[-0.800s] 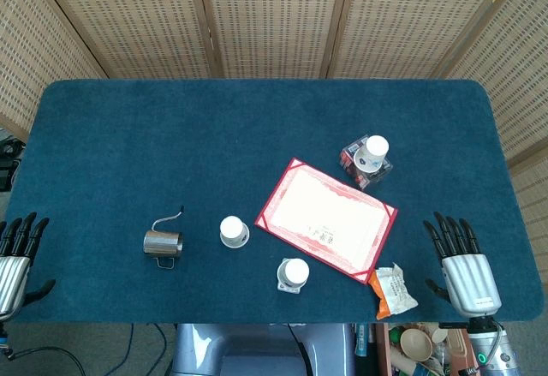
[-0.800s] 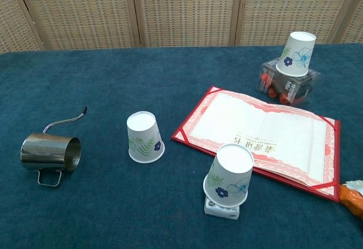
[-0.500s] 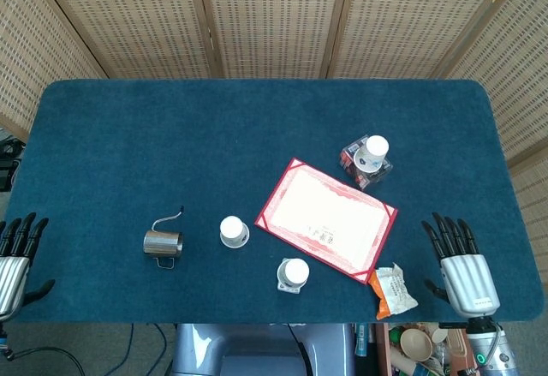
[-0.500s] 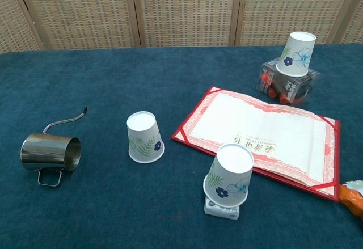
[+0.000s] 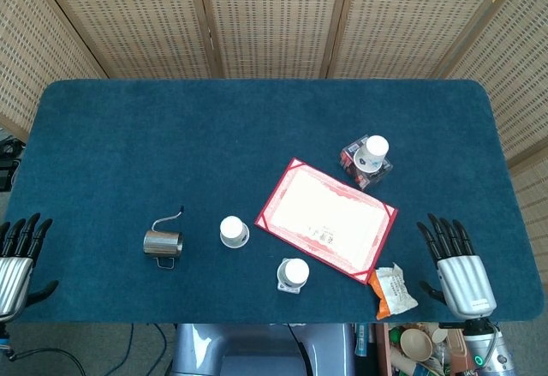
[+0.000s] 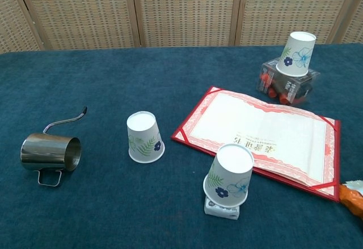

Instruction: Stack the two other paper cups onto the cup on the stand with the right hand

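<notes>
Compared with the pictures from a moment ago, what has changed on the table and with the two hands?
Only small shifts. In the head view the right hand has slid a little to the left, and the left hand has drifted slightly to the right. Both hold nothing, fingers spread. The three paper cups, the steel pitcher and the red certificate folder stayed where they were.
</notes>
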Tool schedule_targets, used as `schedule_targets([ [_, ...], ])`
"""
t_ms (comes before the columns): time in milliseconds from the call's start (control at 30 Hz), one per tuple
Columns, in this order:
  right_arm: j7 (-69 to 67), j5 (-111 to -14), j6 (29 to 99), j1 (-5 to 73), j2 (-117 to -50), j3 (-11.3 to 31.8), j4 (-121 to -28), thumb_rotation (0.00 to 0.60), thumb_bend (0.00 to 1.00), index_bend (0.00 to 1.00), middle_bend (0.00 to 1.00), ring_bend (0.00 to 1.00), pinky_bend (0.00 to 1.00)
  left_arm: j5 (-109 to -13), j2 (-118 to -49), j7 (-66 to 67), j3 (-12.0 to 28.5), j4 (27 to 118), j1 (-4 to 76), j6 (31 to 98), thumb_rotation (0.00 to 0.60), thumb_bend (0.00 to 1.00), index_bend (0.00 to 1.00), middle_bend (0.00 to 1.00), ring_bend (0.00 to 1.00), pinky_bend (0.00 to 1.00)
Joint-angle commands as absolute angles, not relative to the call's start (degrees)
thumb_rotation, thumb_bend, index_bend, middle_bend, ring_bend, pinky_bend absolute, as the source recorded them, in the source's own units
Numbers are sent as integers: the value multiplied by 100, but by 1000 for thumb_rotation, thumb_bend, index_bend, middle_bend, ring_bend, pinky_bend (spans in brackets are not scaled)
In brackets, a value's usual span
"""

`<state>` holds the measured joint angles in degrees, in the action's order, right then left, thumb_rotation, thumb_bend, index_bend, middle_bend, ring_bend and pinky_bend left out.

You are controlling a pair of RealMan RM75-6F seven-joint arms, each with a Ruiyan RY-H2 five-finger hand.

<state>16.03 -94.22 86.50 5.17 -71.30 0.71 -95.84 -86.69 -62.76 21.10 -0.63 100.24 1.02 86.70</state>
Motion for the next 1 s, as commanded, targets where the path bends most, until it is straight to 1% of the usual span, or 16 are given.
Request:
schedule_targets([
  [33,1577,-9452,8675,515,-7138,71,-9586,600,96,0,0,0,0,-8671,-6281,2119,-66,10028,99,8671,600,180,0,0,0,0],
  [1000,1619,-9526,8634,511,-7193,19,-9599,600,95,0,0,0,0,-8638,-6289,2118,-59,10021,104,8656,600,182,0,0,0,0],
])
